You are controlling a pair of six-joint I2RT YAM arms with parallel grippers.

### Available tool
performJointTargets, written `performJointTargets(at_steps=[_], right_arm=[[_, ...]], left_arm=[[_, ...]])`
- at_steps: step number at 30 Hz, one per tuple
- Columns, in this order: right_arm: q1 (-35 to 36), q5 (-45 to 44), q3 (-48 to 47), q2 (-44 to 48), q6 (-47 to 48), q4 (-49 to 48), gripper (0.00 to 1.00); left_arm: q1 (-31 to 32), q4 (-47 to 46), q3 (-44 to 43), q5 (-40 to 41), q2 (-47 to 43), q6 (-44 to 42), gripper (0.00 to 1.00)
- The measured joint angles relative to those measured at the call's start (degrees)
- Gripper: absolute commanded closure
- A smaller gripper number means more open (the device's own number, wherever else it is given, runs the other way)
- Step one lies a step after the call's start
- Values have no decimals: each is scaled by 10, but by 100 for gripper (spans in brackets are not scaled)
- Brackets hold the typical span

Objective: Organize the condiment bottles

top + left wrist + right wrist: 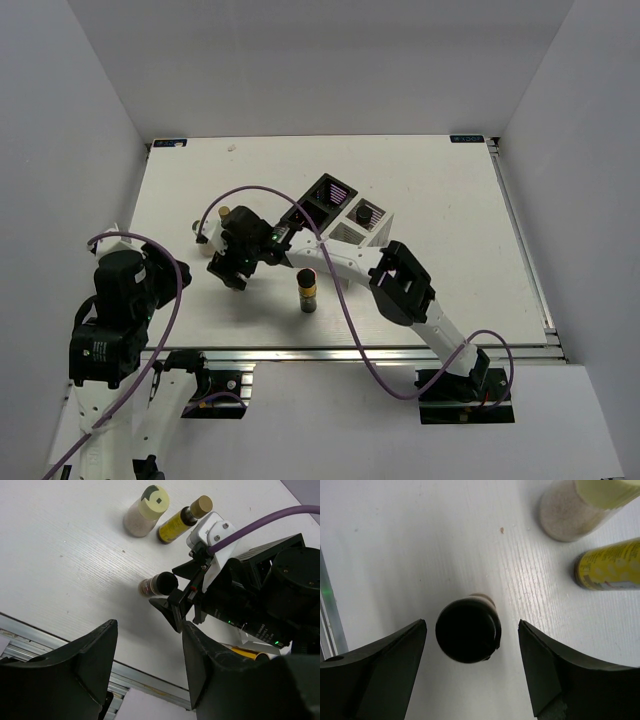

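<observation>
— Where's the black-capped bottle (468,630) sitting?
— Toward the near-left corner of the table (450,300). I'm hovering the right gripper (228,275) over it, jaws apart, empty. The left gripper (149,630) is hanging parted too.
— Worry?
— Height's hard to judge. Pinching only the cap risks tipping it toward the yellow bottle (612,570).

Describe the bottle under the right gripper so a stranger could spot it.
On the white table, left of the rack, the open right gripper hangs over a cluster of three. Yours is the black-capped bottle directly beneath it, nearest the front edge. The cream bottle beside it has a pale yellow cap, and the yellow bottle has a tan one.
</observation>
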State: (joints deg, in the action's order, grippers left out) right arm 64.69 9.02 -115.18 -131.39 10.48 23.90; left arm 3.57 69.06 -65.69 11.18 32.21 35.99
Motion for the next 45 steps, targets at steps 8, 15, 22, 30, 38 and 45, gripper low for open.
performJointTargets(at_steps=[8, 15, 22, 30, 38, 45], right_arm=[[0, 3, -18, -19, -4, -18, 45], [0, 13, -20, -19, 1, -18, 82], [-8, 51, -47, -18, 8, -1, 100], [-107, 180, -95, 53, 6, 50, 100], [-244, 210, -49, 250, 8, 78, 100], [-378, 215, 16, 364, 30, 134, 100]], left_arm=[[0, 4, -8, 0, 0, -2, 35], [0, 4, -8, 0, 0, -3, 35], [0, -3, -8, -7, -1, -7, 39], [0, -45, 3, -50, -27, -23, 75], [0, -129, 55, -164, -24, -41, 43], [0, -197, 110, -248, 25, -47, 33]])
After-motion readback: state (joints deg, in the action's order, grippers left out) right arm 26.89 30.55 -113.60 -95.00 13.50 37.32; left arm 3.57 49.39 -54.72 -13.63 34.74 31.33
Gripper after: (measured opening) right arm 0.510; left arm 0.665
